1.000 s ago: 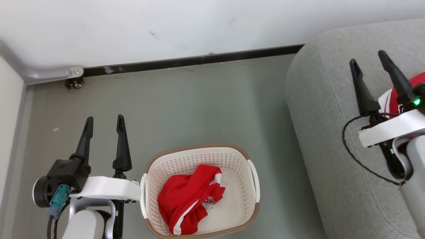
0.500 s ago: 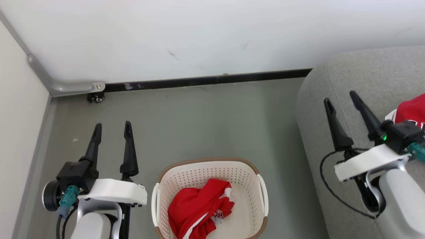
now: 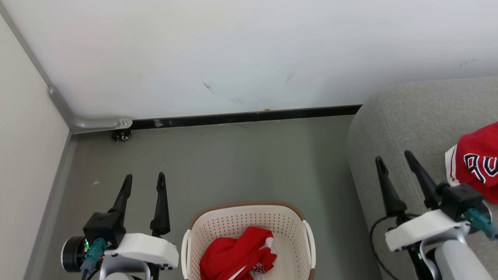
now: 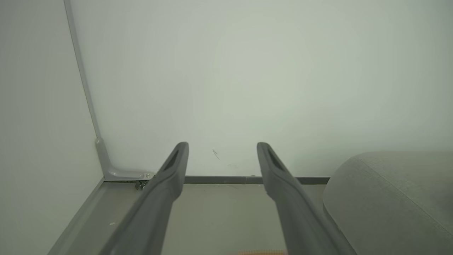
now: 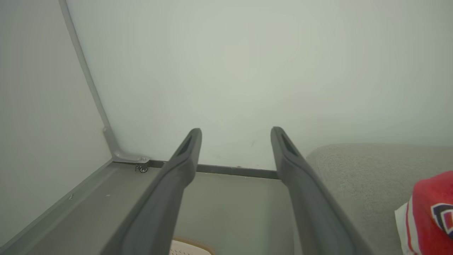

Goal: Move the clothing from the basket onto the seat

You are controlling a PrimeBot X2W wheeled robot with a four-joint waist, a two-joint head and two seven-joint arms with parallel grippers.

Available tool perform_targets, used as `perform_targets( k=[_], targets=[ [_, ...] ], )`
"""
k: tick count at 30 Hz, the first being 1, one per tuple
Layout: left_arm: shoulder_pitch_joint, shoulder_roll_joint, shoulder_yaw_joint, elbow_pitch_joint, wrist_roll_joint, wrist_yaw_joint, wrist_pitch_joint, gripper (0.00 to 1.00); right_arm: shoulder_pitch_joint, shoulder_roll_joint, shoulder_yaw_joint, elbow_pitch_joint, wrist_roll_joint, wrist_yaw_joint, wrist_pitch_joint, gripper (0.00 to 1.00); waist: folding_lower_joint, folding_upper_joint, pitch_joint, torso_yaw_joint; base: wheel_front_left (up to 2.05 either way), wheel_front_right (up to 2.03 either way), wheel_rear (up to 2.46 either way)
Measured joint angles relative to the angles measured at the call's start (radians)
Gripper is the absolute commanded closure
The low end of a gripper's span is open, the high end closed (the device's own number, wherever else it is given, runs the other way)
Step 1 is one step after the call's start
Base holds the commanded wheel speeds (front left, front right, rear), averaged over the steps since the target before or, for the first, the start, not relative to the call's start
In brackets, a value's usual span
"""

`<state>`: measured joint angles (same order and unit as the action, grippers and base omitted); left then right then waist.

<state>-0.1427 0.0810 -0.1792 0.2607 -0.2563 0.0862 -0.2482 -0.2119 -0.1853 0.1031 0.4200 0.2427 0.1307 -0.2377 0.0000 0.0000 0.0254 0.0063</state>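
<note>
At bottom centre, the basket [image 3: 249,203] holds a crumpled red jersey [image 3: 237,254]. A second jersey [image 3: 476,163] lies on the seat [image 3: 404,124] at the right edge. The left gripper [image 3: 144,175], lower left, stands open and empty over the floor [image 3: 241,159]. The right gripper [image 3: 393,156], lower right, is open and empty by the seat's near edge.

head view: high, tilted down at floor [image 3: 241,163], basket [image 3: 233,217] at its bottom edge. both wrist views: low, near level, facing the wall [image 4: 247,71]. all three share the skirting [image 3: 241,118] and seat [image 3: 404,128] corner.
</note>
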Motion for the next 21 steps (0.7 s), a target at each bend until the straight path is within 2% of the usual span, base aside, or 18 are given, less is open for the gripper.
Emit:
perform_targets(
  k=[10,21],
  targets=[
    [0.052,0.001,0.003,0.017,0.013,-0.007,0.0,0.0,0.096,0.059,-0.064,-0.033,-0.035,0.0,0.01,0.0,0.0,0.0,-0.042,-0.007,0.0,0.0,0.0],
    [0.087,0.001,0.013,0.027,0.015,-0.005,0.0,0.0,0.173,0.092,-0.101,-0.08,-0.09,0.0,0.036,0.0,0.0,0.0,-0.064,-0.022,0.0,0.0,0.0]
  ],
)
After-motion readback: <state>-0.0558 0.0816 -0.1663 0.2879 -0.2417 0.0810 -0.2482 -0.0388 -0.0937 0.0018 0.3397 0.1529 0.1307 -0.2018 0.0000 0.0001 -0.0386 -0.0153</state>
